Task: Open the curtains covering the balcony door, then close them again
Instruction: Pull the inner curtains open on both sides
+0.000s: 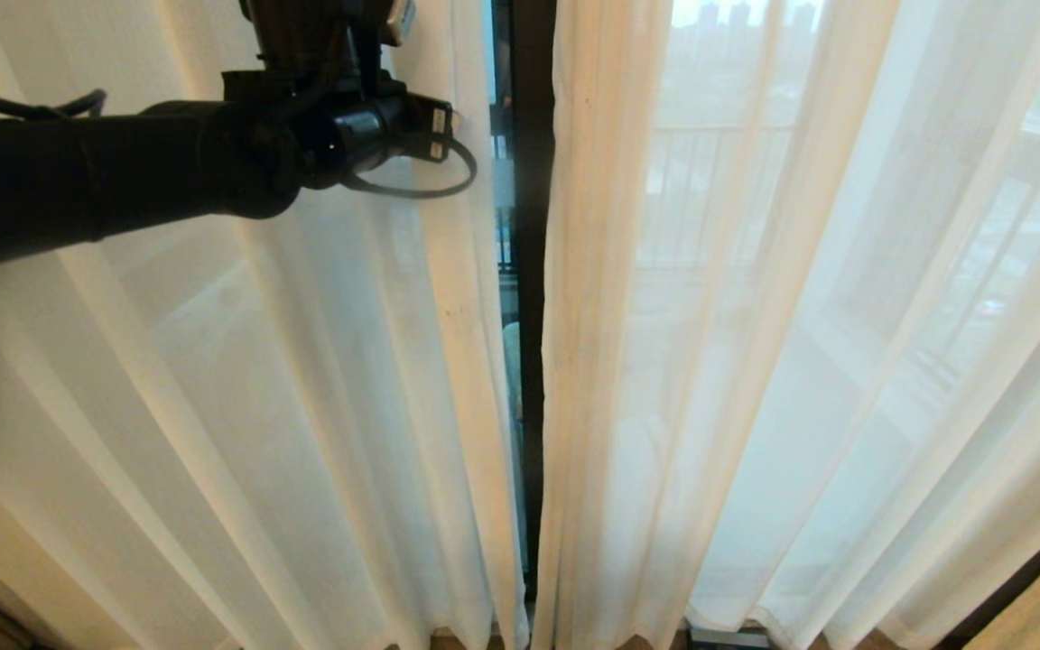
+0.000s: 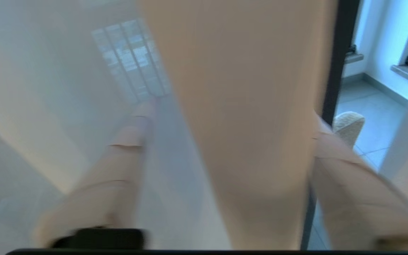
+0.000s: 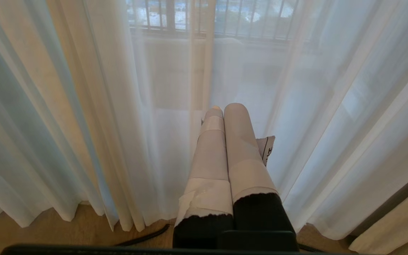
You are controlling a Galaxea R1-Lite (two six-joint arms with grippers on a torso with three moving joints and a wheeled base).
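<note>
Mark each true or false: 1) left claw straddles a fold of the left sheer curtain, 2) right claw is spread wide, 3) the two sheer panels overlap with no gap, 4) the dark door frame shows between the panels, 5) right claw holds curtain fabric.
1) True. The left claw has one finger on each side of a fold of the left sheer curtain, not yet pinched.
2) False. The right claw has its fingers pressed together.
3) False. A narrow gap stands between the left panel and the right sheer curtain.
4) True. The balcony door frame shows in that gap.
5) False. The right claw holds nothing; the sheers hang beyond its tips.
</note>
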